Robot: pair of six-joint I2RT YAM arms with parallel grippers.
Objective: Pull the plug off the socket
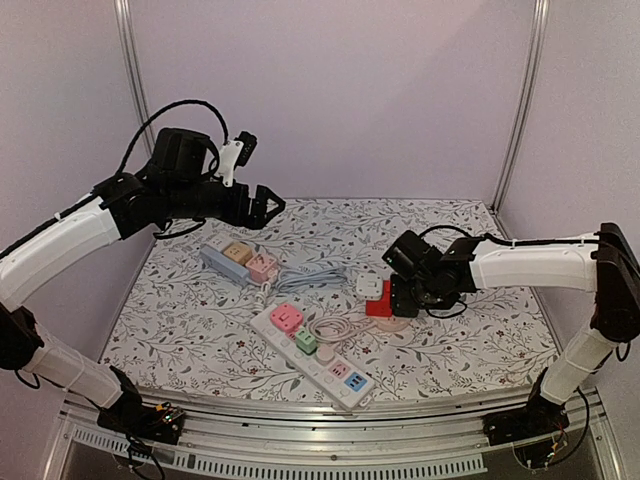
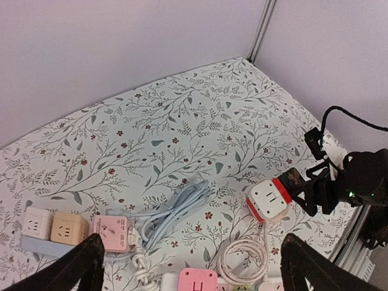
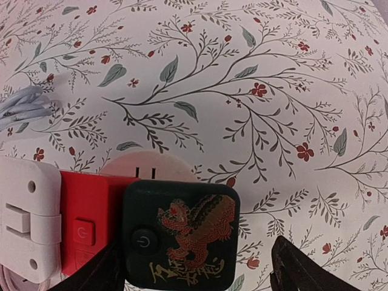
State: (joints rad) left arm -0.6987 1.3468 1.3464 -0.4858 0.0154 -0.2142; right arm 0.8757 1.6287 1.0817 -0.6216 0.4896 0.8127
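Note:
A black plug with a red-and-gold beast and a power button sits pushed into the side of a red socket block with a white end. In the left wrist view the same white-and-red socket lies on the flowered cloth with the black plug at its right end. My right gripper is open and straddles the plug. Its left finger is close against the plug's side, and a gap shows at the right finger. My left gripper hangs high over the back left, open and empty.
A white power strip carrying pink, green and blue plugs lies at the front centre. A blue strip with beige and pink adapters lies at the back left, beside a bundled blue cable. A pink cable coil lies by the socket.

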